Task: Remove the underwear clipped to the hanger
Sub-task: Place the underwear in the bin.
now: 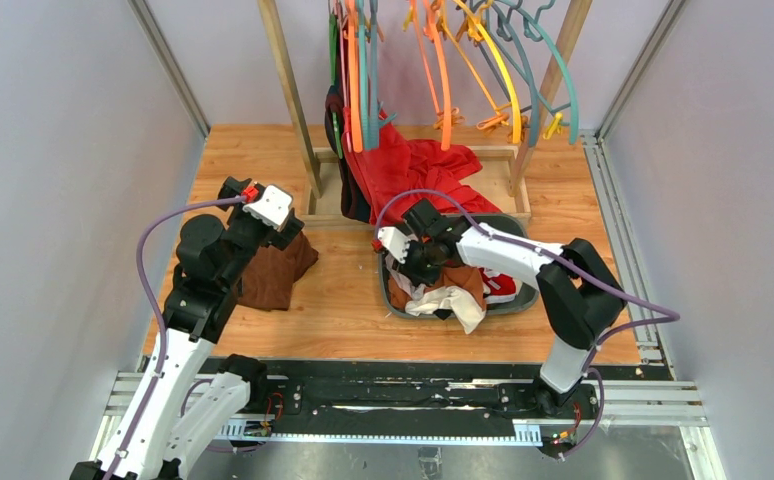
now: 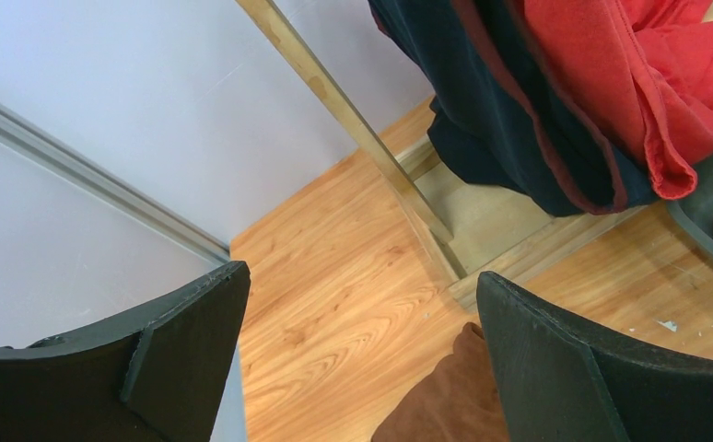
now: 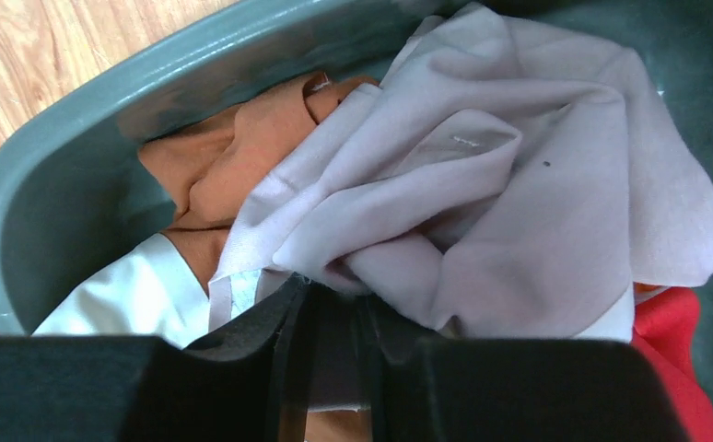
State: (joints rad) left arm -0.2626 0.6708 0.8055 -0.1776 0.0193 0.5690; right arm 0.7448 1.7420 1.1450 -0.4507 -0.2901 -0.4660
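- Right gripper (image 3: 348, 359): jaws a narrow way apart, black brief (image 3: 334, 318) bunched in the gap. Cannot tell whether it is pinched or let go.
- Just beyond the fingers: beige brief (image 3: 519, 184), crumpled, on top of the pile, touching the black one.
- Under it, to the left: brown brief (image 3: 233, 166), white waistband on its near side. Red brief (image 3: 680, 359) at the pile's right edge.
- All four lie in the grey bin (image 3: 40, 212), which sits on the table (image 1: 343, 300) in front of the rack (image 1: 288, 90).
- Left gripper (image 2: 362, 281): jaws wide apart, nothing between them, raised over the table's left part.
- Below it: brown cloth (image 2: 445, 396), heaped on the wood.
- Rack base: red cloth (image 2: 629, 74) and a dark garment (image 2: 482, 101) hang down to it, with coloured hangers (image 1: 443, 70) above.
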